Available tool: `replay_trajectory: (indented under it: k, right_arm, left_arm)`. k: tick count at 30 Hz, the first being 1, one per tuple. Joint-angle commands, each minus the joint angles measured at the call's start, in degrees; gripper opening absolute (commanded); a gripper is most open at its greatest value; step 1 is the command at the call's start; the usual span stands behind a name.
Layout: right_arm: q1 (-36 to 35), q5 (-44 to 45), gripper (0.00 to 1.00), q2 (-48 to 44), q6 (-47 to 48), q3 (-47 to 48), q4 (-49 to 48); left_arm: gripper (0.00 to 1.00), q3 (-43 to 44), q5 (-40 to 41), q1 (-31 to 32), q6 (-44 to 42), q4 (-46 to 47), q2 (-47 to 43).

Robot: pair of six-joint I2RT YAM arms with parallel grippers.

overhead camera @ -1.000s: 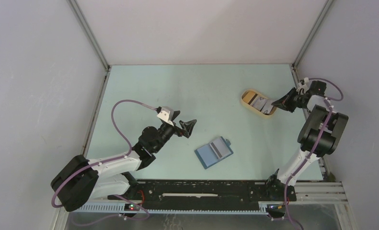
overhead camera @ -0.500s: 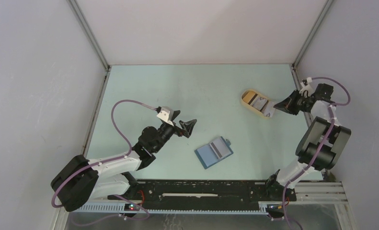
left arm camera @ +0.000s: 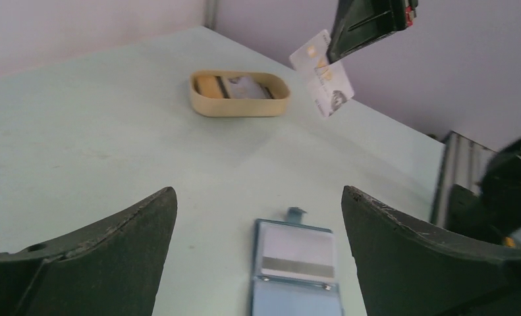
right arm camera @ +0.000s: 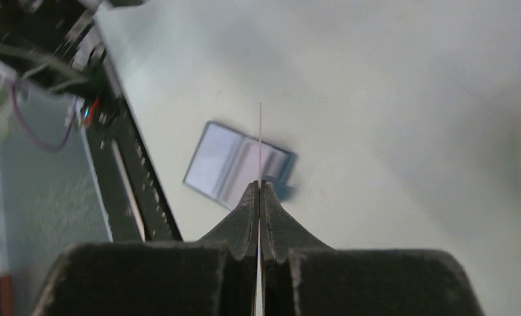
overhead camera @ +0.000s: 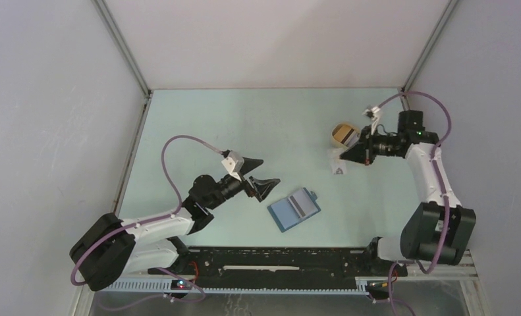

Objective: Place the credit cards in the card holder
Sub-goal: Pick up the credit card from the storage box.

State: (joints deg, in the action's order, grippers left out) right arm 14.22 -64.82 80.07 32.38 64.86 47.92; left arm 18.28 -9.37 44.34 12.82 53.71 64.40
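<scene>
Right hand (overhead camera: 347, 155) pinched shut on a thin whitish card (overhead camera: 337, 166) — the flat teal-blue folding wallet (overhead camera: 294, 209) lies to its near-left, closer to the wide-open, empty left hand (overhead camera: 269, 170).

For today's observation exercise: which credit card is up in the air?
The credit card pinched in the right hand, hanging above the table; the other visible card lies in the tan oval tray.
</scene>
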Motion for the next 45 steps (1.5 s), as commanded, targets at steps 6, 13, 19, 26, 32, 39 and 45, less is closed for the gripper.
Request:
replay_trajectory:
  k: [6, 13, 19, 26, 32, 39, 45]
  right_arm:
    - [-23.1, -1.0, 0.0, -8.5, 22.5, -4.8, 11.1]
    - [-30.1, -4.3, 0.0, -2.4, 20.3, -5.3, 11.8]
    - [-35.0, -3.9, 0.0, -0.2, 19.8, -4.0, 12.6]
    - [-37.0, -4.7, 0.0, 2.4, 20.6, -1.6, 15.7]
    - [-37.0, -7.4, 0.0, 3.8, 18.4, -1.1, 15.0]
    - [-36.8, -9.7, 0.0, 5.3, 13.2, -1.0, 11.8]
    - [-36.3, -11.1, 0.0, 6.3, 11.5, -1.0, 11.1]
  left_arm:
    - [1.0, -5.9, -13.0, 1.7, 12.8, 6.5, -4.9]
    - [0.93, -9.4, -6.6, 6.8, 21.4, 11.0, -2.6]
    - [0.85, -12.2, -5.4, 7.6, 28.5, 24.1, 4.7]
    - [0.73, -9.5, -7.0, 9.2, 28.9, 26.5, 11.5]
    - [0.65, -6.8, -5.0, 13.0, 26.8, 26.8, 15.8]
    - [0.6, -5.4, -0.2, 15.7, 26.4, 29.0, 18.4]
    - [0.5, -6.0, 3.5, 16.0, 27.9, 33.0, 19.8]
